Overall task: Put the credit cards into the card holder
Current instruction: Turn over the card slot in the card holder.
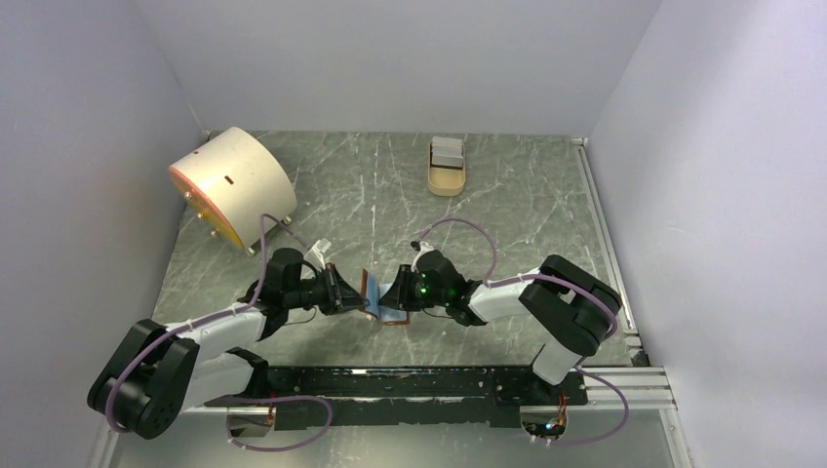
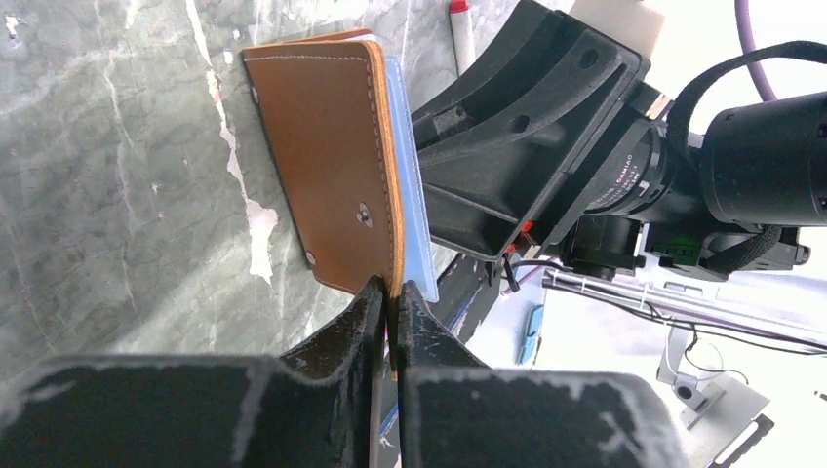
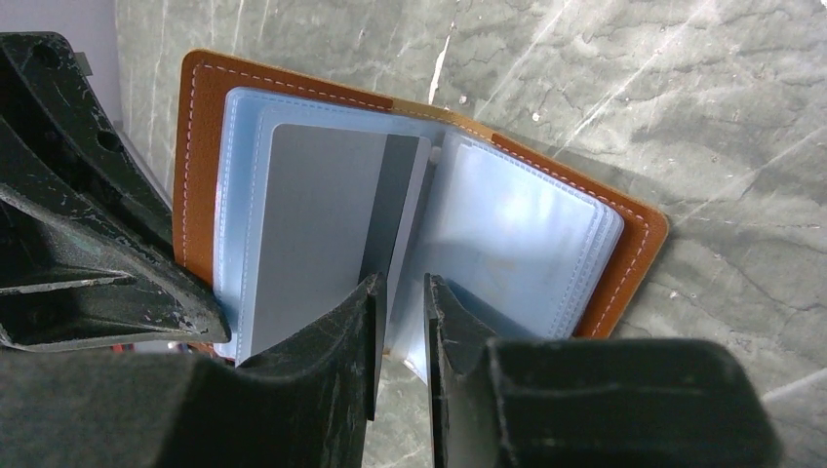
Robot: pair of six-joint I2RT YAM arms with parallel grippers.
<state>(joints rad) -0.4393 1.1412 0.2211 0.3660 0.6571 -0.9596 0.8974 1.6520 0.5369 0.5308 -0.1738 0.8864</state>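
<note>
The brown card holder stands open on the table between both grippers; it also shows in the top view. Its light blue sleeves face my right gripper. A pale grey credit card with a dark stripe sits in the left sleeve. My right gripper's jaws stand a narrow gap apart at the sleeves' lower edge, with nothing pinched. My left gripper is shut on the edge of the card holder's brown cover. More pale cards lie in the tan oval tray at the back.
A big cream drum stands at the back left. A thin white stick with a red tip lies beyond the card holder. A metal rail runs along the table's right edge. The walls close in on three sides.
</note>
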